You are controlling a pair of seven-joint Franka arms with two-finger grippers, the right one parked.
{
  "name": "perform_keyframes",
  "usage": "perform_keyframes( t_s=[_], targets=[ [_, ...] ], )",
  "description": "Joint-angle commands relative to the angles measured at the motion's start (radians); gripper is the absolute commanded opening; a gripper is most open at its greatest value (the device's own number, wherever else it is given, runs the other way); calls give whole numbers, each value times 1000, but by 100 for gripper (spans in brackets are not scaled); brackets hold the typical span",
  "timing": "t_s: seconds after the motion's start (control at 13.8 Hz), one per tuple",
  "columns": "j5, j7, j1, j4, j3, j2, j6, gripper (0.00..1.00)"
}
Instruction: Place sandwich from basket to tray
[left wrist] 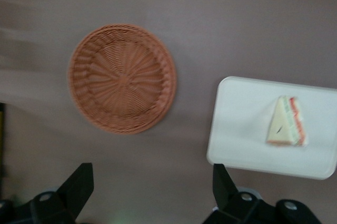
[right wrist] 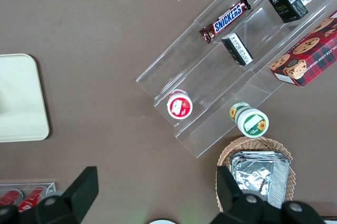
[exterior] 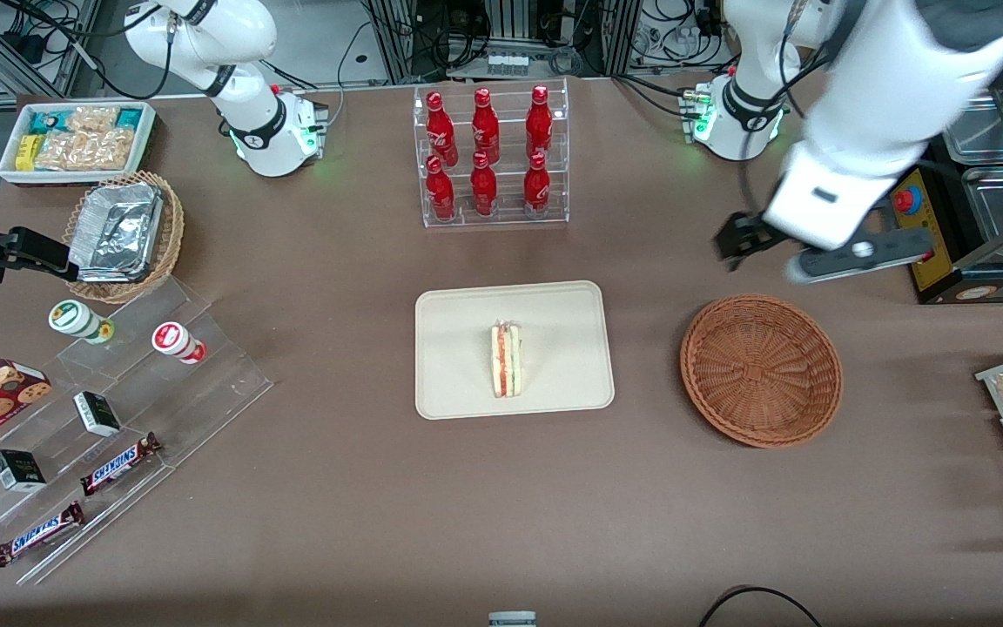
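SNICKERS is printed in blue on two brown bars: the nearer bar [exterior: 38, 533] and a second bar [exterior: 120, 463] farther from the front camera, both on the clear stepped stand [exterior: 110, 418]. The red bottles [exterior: 486, 157] carry white script I cannot read. The gripper [exterior: 732, 244] hangs above the table near the basket [exterior: 761, 369], bearing no lettering.

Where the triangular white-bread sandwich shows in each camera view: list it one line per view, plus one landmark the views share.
Front view: the triangular white-bread sandwich lies on the flat cream-beige rectangular tray, beside the round reddish-brown wicker basket.
Left wrist view: sandwich on the tray; the open hand is above the table, holding nothing.
Right wrist view: sandwich not in view; only a tray corner.
Shared landmark: the tray.
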Motion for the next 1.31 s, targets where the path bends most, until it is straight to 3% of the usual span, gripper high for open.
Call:
perform_keyframes(
  t_s=[0.0,0.36,1.24],
  targets=[
    [-13,202,116,-39,-10,-87,-67,100],
    [-15,501,307,-62,-10,-159,-129,100],
    [-10,492,347,-4,-54,-78,-92,100]
  ],
)
